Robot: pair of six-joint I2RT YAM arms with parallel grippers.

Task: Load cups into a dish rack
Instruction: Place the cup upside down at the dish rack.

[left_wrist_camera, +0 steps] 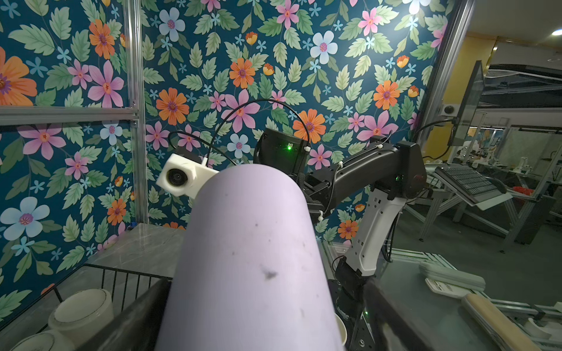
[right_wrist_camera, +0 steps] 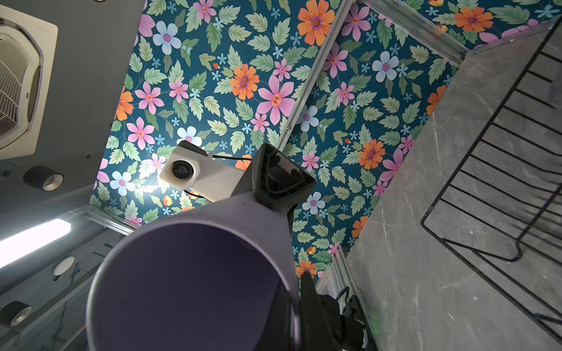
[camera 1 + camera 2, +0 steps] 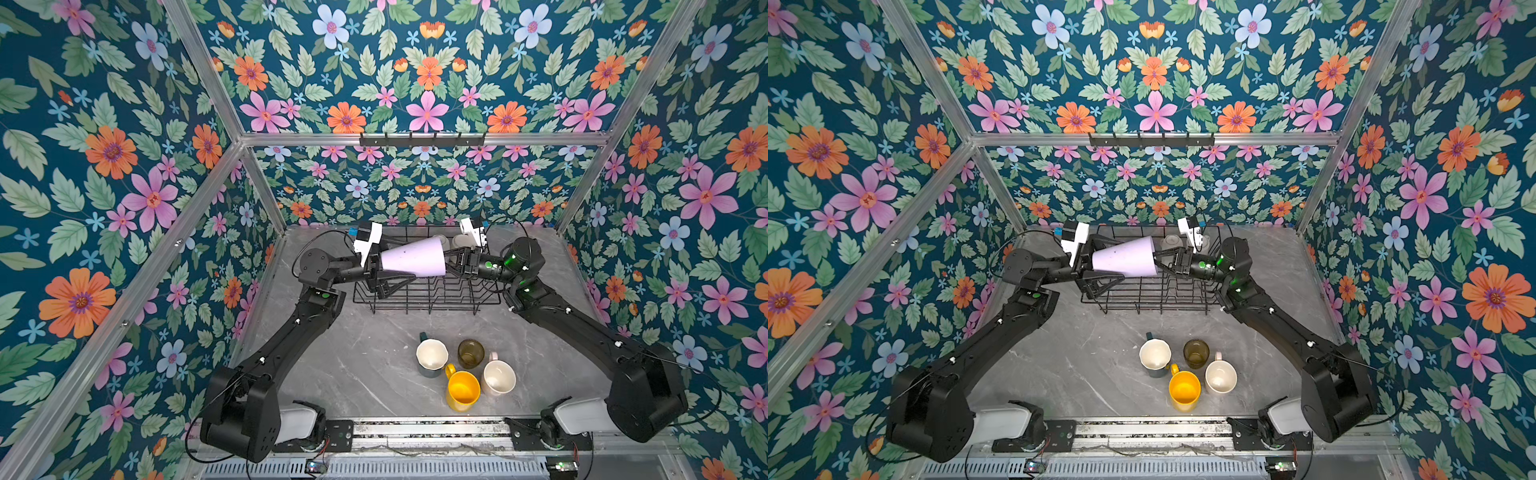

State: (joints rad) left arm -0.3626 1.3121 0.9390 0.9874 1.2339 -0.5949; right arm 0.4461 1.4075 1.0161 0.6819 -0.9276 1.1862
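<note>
The lilac tumbler (image 3: 413,261) hangs on its side above the dish rack (image 3: 436,299), and the right gripper (image 3: 451,261) pinches its rim wall. The left gripper (image 3: 382,268) stands spread around the narrow base. I think it should close squarely there before the right one lets go.

Tumbler (image 3: 411,262): lilac w/ dark specks, darker purple inside. Rack (image 3: 428,297): black wire. 4 cups at rack's 6 o'clock: green mug (image 3: 432,355) at 9, dark green, cream inside; glass (image 3: 471,353) at 12, olive-brown; pink mug (image 3: 498,377) at 3, pale pink, cream inside; yellow mug (image 3: 462,388) at 6. Tabletop (image 3: 365,374): grey, marble veining. Walls (image 3: 124,124): teal floral, orange/pink/pale-blue blooms, green leaves.
</note>
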